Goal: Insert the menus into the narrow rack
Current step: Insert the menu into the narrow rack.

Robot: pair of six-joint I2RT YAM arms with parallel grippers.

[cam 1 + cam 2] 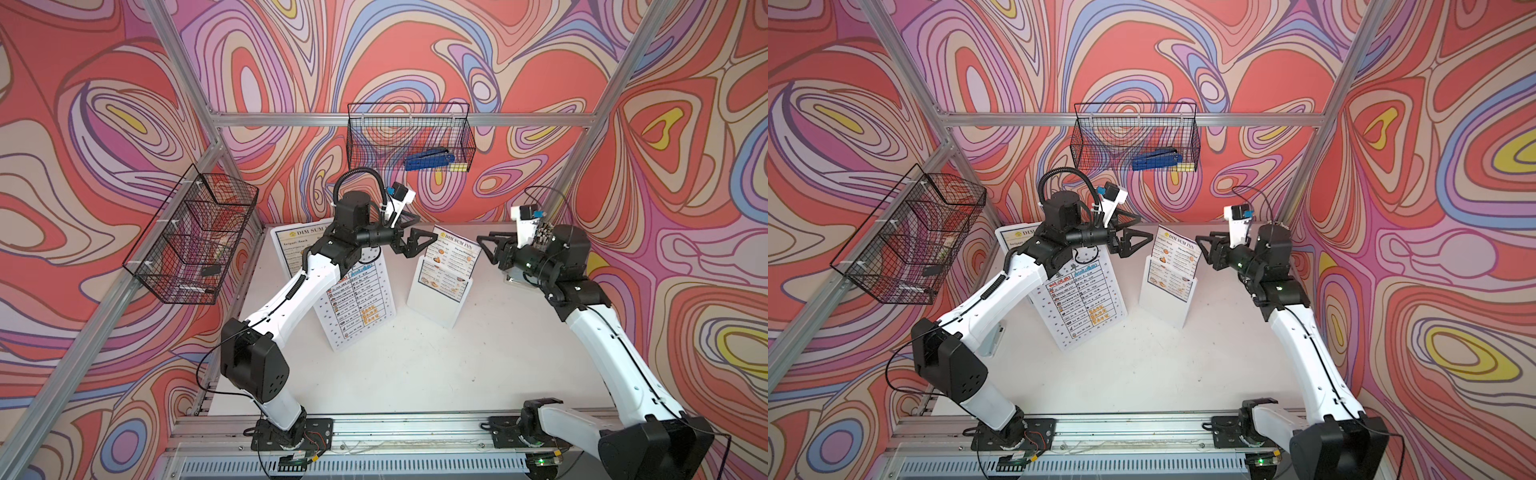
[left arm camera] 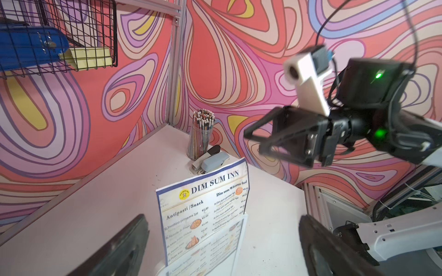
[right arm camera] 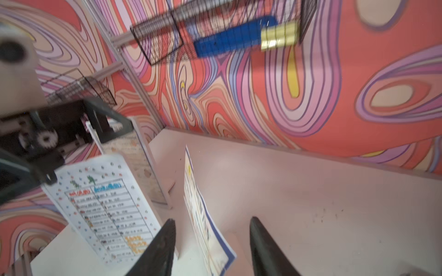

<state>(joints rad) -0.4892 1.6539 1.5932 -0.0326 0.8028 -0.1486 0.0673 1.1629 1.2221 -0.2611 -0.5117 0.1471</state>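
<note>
The clear rack (image 1: 432,307) is holding the small Dim Sum menu (image 1: 451,257) upright (top edge sticking out); the white menu (image 1: 361,307) is sitting apart, leftward. Left gripper (image 1: 426,227) and right gripper (image 1: 484,243) are hanging open, flanking that edge.

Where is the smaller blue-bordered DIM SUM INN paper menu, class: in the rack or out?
In. The smaller blue-bordered DIM SUM INN menu stands upright inside the clear plastic rack, its lower half behind the front pane.
</note>
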